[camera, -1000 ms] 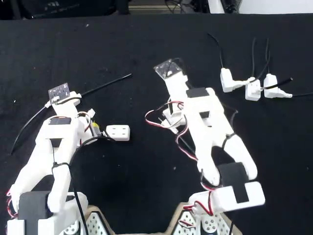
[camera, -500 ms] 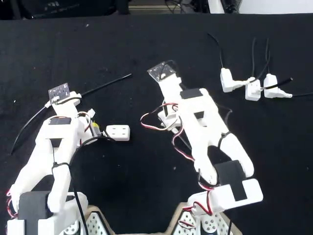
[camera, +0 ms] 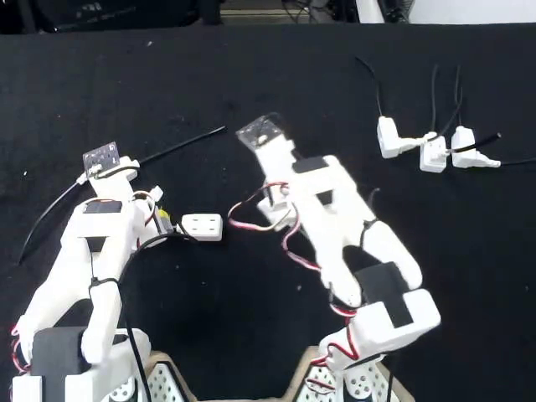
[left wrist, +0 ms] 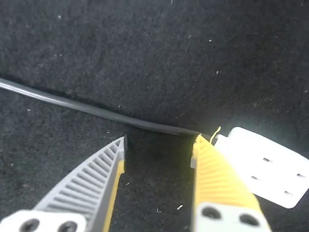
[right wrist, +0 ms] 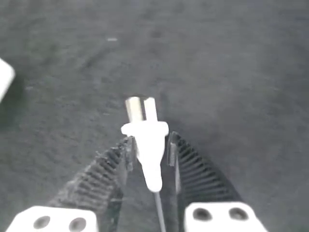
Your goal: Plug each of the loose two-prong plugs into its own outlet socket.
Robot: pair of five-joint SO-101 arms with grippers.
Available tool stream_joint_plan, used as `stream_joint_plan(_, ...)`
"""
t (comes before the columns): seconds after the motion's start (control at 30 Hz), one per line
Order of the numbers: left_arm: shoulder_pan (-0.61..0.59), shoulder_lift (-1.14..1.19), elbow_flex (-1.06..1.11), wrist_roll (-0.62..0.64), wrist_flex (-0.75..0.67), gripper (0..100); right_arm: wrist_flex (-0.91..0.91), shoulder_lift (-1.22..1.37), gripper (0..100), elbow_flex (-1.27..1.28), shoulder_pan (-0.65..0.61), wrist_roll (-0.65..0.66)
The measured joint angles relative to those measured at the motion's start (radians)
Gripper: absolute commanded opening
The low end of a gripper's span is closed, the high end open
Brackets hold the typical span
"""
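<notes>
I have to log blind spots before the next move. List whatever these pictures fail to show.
- High view: the right arm hides the plug that the right end effector holds.
- Left wrist view: the picture's edge cuts off the outlet socket.
- High view: the three white pieces with cables are too small to tell plugs from sockets.

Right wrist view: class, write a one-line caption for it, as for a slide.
The right gripper grips a white two-prong plug by its body, prongs pointing away over the black table.
</notes>
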Motion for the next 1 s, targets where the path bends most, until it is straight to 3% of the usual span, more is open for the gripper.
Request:
stream_joint_plan(0.1,0.0,0.0,0.0,0.0,0.0,22,0.0,-0.017,0.5,0.029,-0.043,-0.002)
stream_joint_plan(0.43,0.0,0.0,0.0,0.0,0.0,22,0.0,-0.265,1.1,0.152,-0.06,0.0)
stream_joint_plan(0.67,0.0,0.0,0.0,0.0,0.0,22,-0.015,-0.259,10.5,0.199,-0.037,0.0)
stream_joint_plan(1.0,0.0,0.0,0.0,0.0,0.0,22,-0.057,-0.241,10.6,0.244,-0.031,-0.002)
